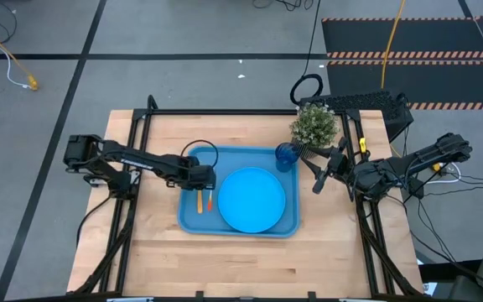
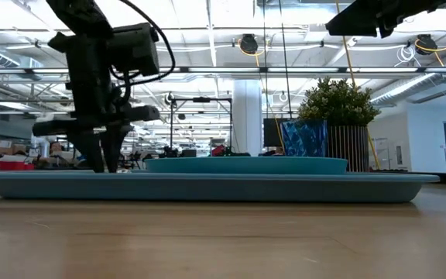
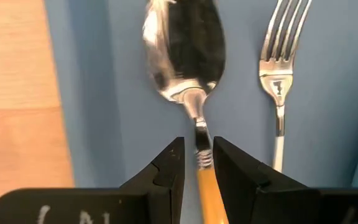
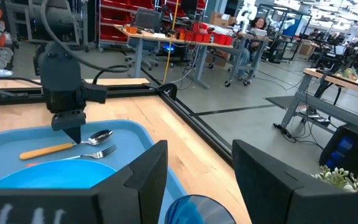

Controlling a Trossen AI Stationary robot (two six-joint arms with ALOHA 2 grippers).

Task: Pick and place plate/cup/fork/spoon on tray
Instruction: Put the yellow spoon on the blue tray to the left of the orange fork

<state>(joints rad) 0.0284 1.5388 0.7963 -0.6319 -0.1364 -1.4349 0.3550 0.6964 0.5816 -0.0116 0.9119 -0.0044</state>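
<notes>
The light-blue tray (image 1: 189, 220) lies mid-table. The round blue plate (image 1: 251, 199) rests flat on it, and the dark-blue cup (image 1: 286, 156) stands at its far right corner. The spoon (image 3: 185, 56) and the fork (image 3: 279, 68) lie side by side on the tray's left part, also seen in the high view as spoon (image 1: 198, 201) and fork (image 1: 210, 201). My left gripper (image 3: 199, 152) points down over the spoon; its fingers stand narrowly open on either side of the spoon's neck. My right gripper (image 1: 321, 172) is open and empty, right of the tray near the cup (image 4: 197, 210).
A potted plant (image 1: 314, 126) stands at the table's far right, just behind the cup. Bare wooden table (image 1: 241, 260) lies on the near side of the tray. Black frame rails (image 1: 141, 143) run along the table's left and right edges.
</notes>
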